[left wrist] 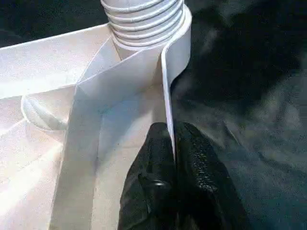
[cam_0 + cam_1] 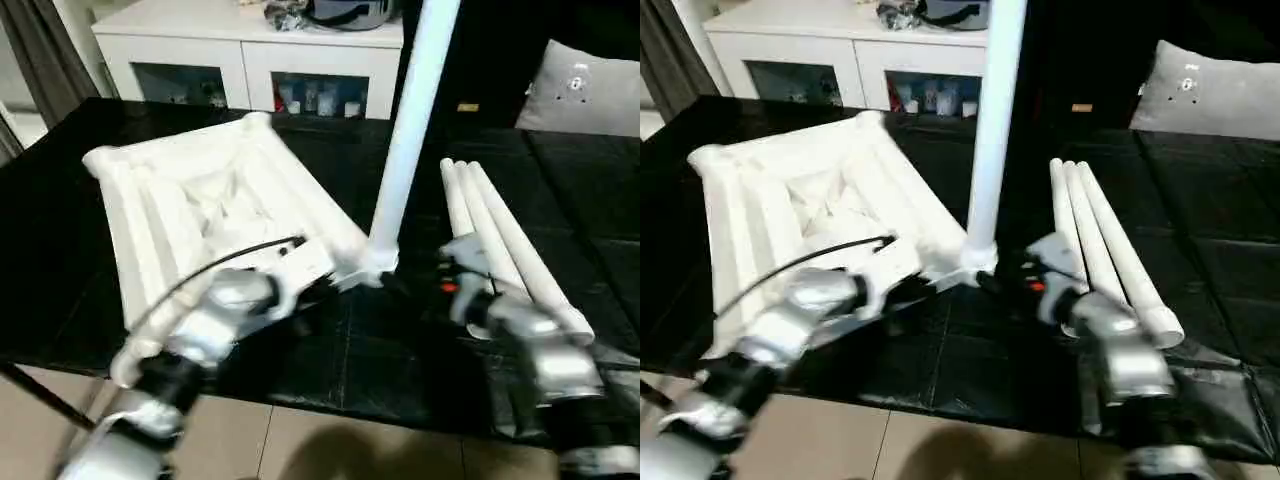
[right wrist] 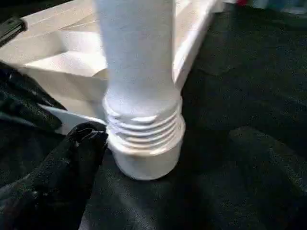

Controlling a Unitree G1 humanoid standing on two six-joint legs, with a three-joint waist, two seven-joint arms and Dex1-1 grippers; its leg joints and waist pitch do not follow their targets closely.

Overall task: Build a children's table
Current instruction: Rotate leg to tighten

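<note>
Ribbed white tabletop [image 2: 200, 200], threaded, seemingly plastic leg [image 2: 410, 130]

No readable text, labels or numbers anywhere — small marks too blurred to make out

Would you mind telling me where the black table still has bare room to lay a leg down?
The near edge of the black table between the two grippers is bare, as is the stretch right of the three loose legs, toward the grey cushion. It is crowded around the standing leg at the tabletop corner.
</note>
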